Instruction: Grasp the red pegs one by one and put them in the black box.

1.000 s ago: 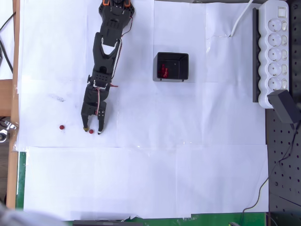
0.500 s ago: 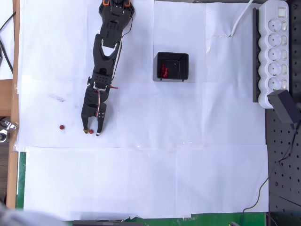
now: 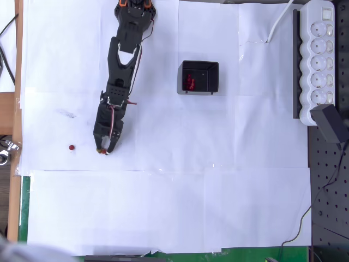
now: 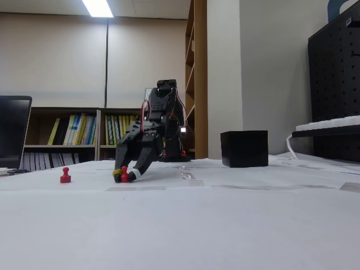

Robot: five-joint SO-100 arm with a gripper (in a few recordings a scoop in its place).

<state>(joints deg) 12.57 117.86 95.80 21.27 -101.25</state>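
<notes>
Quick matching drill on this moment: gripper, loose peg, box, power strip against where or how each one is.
1. gripper
2. loose peg
3. box
4. power strip

a. right edge, overhead view
b. alone on paper, left of the arm
c. holds red pegs
d. closed around a red peg

Pairs: 1-d, 2-b, 3-c, 4-a

white power strip (image 3: 320, 52), bookshelves (image 4: 84, 135), laptop (image 4: 12, 132)
</notes>
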